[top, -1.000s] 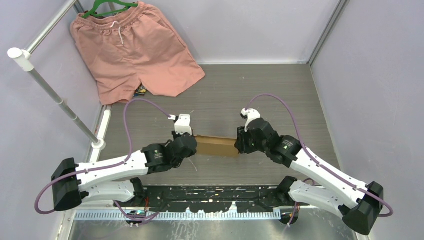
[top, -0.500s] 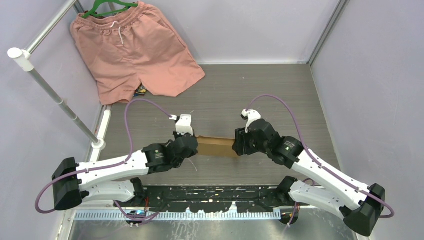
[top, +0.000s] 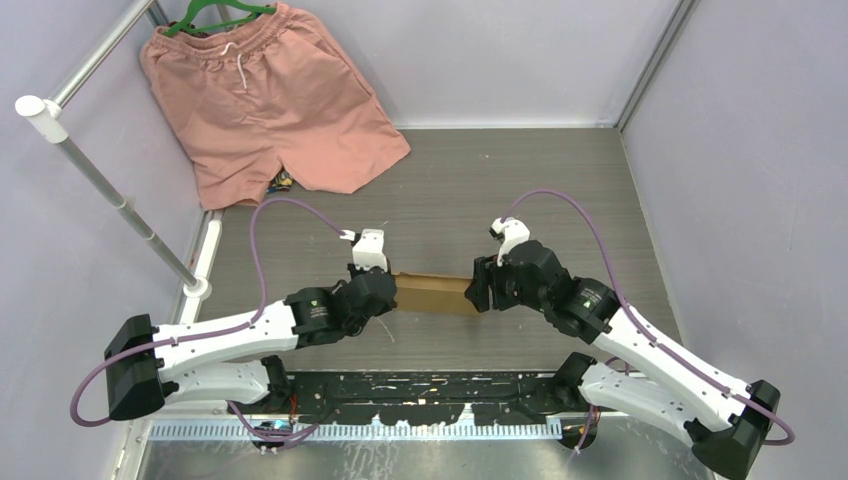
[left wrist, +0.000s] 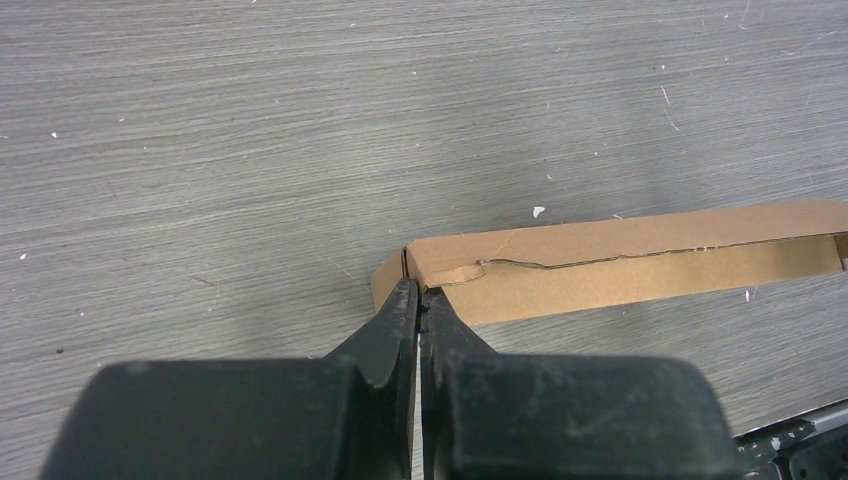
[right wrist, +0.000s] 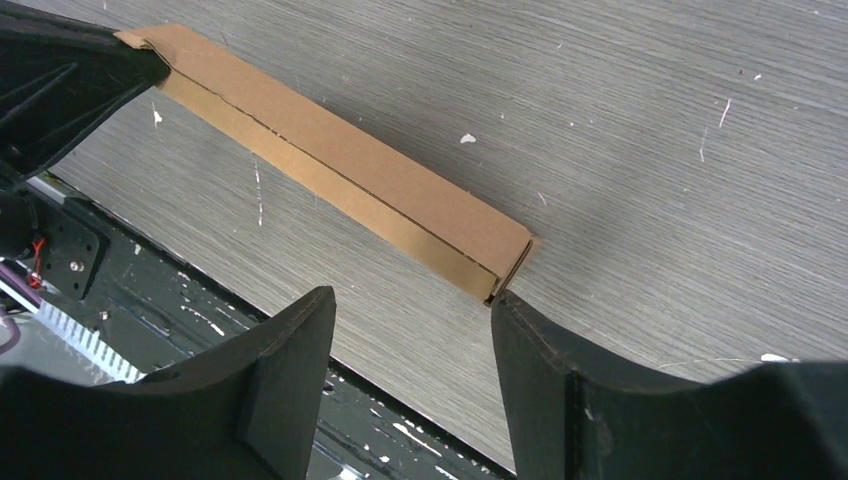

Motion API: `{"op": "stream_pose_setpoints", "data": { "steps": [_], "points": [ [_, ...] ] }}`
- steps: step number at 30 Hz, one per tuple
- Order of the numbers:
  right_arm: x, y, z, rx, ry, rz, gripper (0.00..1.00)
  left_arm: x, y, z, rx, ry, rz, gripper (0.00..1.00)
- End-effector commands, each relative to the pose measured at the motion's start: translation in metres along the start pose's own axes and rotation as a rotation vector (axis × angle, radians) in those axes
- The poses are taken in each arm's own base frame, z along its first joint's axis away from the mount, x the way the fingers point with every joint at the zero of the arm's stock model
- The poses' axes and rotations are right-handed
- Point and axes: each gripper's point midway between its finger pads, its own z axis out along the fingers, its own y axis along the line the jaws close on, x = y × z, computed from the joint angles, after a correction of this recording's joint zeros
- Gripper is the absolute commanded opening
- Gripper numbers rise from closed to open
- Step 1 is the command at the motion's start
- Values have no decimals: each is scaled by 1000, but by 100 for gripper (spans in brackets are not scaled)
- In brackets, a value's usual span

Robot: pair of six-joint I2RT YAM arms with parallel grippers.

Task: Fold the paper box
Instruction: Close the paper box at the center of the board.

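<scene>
The paper box [top: 432,293] is a narrow, long box of brown cardboard with raised sides, held up above the grey wood table between my two grippers. My left gripper [top: 385,290] is at its left end. In the left wrist view the jaws [left wrist: 418,292] are pressed together on the corner of the box [left wrist: 620,255], which has a torn seam along its top. My right gripper [top: 478,290] is at the right end. In the right wrist view it [right wrist: 411,295] is wide open, its right fingertip [right wrist: 505,305] touching the box's end [right wrist: 340,180], nothing between the fingers.
Salmon-pink shorts [top: 265,95] on a green hanger lie at the far left. A metal rail [top: 110,190] runs along the left side. The black arm-mount plate [top: 430,385] lines the near table edge nearer to me than the box. Walls close the back and right.
My right arm's wrist has shifted slightly to the right, gripper still at the box's right end. The box and my left arm have not visibly moved.
</scene>
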Motion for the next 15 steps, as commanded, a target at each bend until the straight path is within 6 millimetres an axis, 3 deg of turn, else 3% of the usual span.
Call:
{"op": "stream_pose_setpoints", "data": {
  "steps": [1, 5, 9, 15],
  "points": [
    [-28, 8, -17, -17, -94, 18, 59, 35, 8, -3, -8, 126, 60, 0],
    [-38, 8, -22, -5, -139, 33, 44, 38, 10, -2, -12, 129, 57, 0],
    [-50, 8, -22, 10, -172, 43, 39, 40, 11, -2, -11, 127, 53, 0],
    [-52, 5, -6, 57, -132, 46, 36, 39, 12, -4, 1, 106, 43, 0]
  ]
}}
